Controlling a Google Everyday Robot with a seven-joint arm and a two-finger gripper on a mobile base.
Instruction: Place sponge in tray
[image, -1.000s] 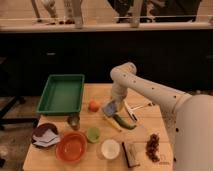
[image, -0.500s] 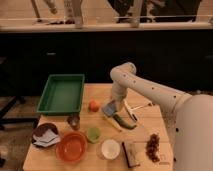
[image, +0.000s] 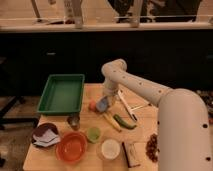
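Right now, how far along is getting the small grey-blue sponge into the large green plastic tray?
Done: the gripper sits at the small grey-blue soft sponge, right of the large green plastic tray, and looks shut on it. In hand: that grasp; whether the sponge is off the wooden table is unclear. Left: carry it left to the tray, which holds nothing, and release.

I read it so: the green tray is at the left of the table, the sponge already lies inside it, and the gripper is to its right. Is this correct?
One thing is wrong. In the camera view the sponge is not inside the tray: it is at the tip of the shut gripper, to the right of the tray. The rest is correct.
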